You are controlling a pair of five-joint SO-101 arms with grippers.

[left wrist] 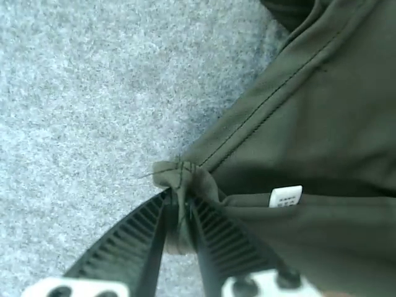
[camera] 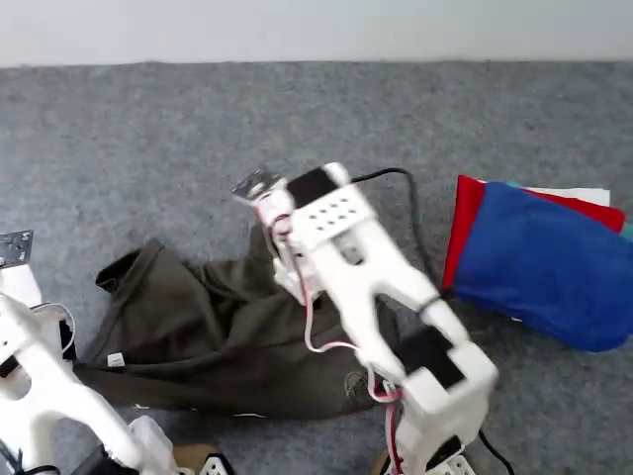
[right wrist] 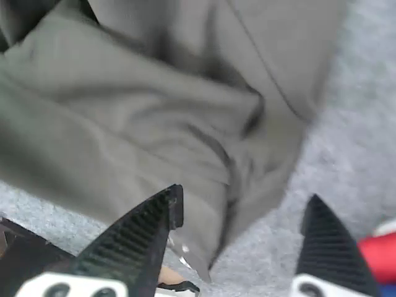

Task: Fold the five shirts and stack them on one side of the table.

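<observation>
A crumpled olive shirt (camera: pixel 218 336) lies on the grey table at the middle left. My left gripper (left wrist: pixel 178 226) is shut on a bunched corner of the olive shirt (left wrist: pixel 309 124), close to its white label (left wrist: pixel 285 196). The left arm (camera: pixel 45 386) stands at the near left by that corner. My right arm (camera: pixel 341 237) reaches over the shirt's right part. Its gripper (right wrist: pixel 246 197) is open above the edge of the olive shirt (right wrist: pixel 154 111), nothing between the fingers.
A stack of folded shirts sits at the right edge, a blue one (camera: pixel 544 262) on top and a red one (camera: pixel 465 223) under it. A black cable (camera: pixel 406 188) runs behind the right arm. The grey surface at the far left is bare.
</observation>
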